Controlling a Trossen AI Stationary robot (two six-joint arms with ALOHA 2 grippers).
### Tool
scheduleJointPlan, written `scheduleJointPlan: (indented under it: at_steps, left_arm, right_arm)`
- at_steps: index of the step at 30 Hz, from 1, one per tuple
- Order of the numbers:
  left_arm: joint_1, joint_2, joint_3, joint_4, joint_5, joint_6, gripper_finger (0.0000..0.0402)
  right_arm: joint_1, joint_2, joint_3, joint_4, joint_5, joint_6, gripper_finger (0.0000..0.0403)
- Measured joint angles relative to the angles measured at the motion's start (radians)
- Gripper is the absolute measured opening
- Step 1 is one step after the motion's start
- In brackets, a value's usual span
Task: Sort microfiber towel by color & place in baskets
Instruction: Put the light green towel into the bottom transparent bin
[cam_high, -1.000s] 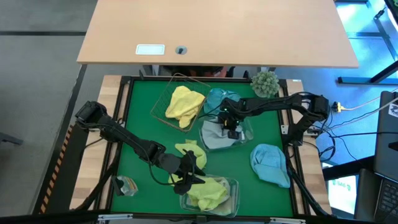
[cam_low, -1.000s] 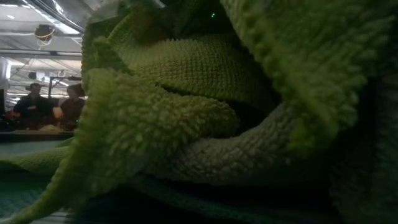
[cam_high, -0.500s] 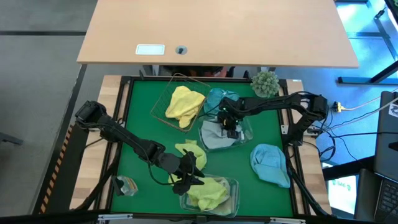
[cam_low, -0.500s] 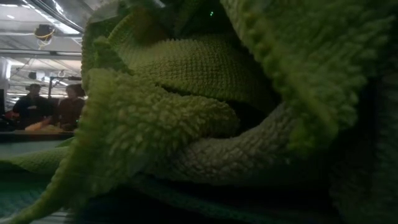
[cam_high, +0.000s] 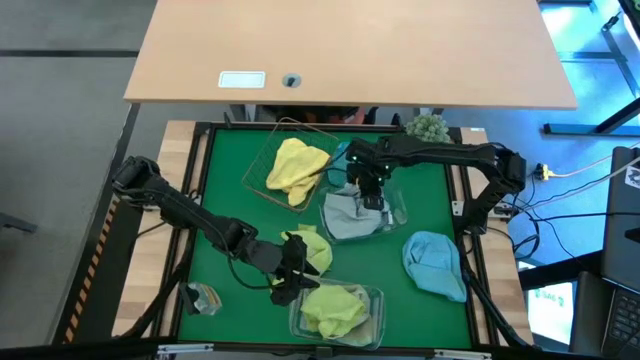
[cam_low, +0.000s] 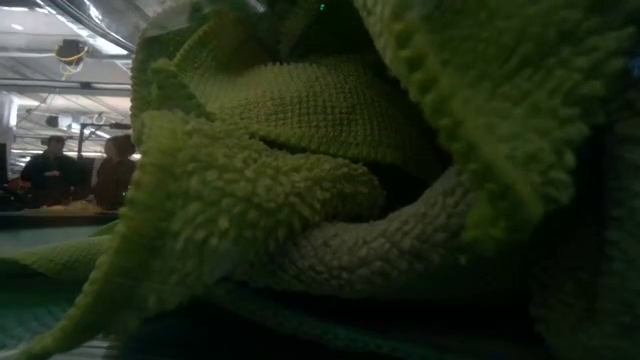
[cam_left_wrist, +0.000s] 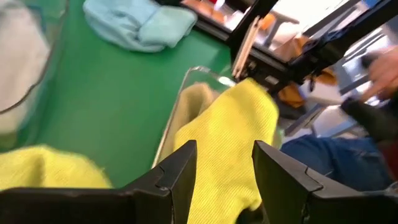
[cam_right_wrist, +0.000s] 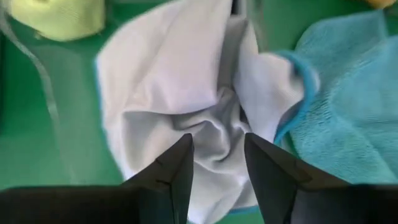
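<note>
Green matting (cam_high: 230, 200) covers my work table, with a pale wooden desk (cam_high: 350, 50) beyond its far edge. From above I see my right gripper (cam_high: 372, 195) over the clear tub (cam_high: 398, 213) in the middle, fingers (cam_right_wrist: 177, 171) apart with nothing between them, just above the pale grey-blue towel (cam_high: 345, 218) crumpled in that tub. A teal towel (cam_high: 350, 157) lies touching it on the far side. The wire basket (cam_high: 262, 165) at the far left holds a yellow towel (cam_high: 296, 165). My left gripper (cam_high: 290, 275) sits near the front, fingers (cam_left_wrist: 180, 174) spread and empty, beside a second clear tub (cam_high: 372, 300) holding a lime towel (cam_high: 333, 308). Another lime-yellow towel (cam_high: 308, 245) lies on the mat just behind that gripper. A light blue towel (cam_high: 435, 262) rests loose on the mat to the right. A fuzzy ball plant (cam_high: 428, 127) stands at the far right corner. My table-level camera is almost filled by green towel pile (cam_low: 330, 180); people (cam_low: 80, 170) show far off in the room
</note>
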Motion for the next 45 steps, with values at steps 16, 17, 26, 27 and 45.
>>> scheduleJointPlan:
  at_steps: [16,17,26,27,45]
  left_arm:
    - [0.008,-0.002,0.000,-0.221,-0.120,-0.156,0.0151]
    - [0.009,0.001,0.000,-0.222,-0.139,-0.156,0.0151]
    - [0.026,0.003,0.000,-0.292,-0.236,-0.151,0.0151]
    - [0.026,0.003,0.000,-0.305,-0.246,-0.151,0.0151]
    - [0.029,0.005,-0.076,-0.328,-0.331,-0.156,0.0151]
  right_arm:
    - [0.000,-0.030,0.213,-0.273,0.006,-0.072,0.0145]
    - [0.000,-0.042,0.213,-0.281,0.006,-0.075,0.0145]
    - [0.000,-0.192,0.213,-0.287,0.008,-0.083,0.0145]
    - [0.000,-0.209,0.213,-0.287,0.008,-0.081,0.0145]
    - [0.000,-0.595,-0.150,-0.088,0.005,0.006,0.0145]
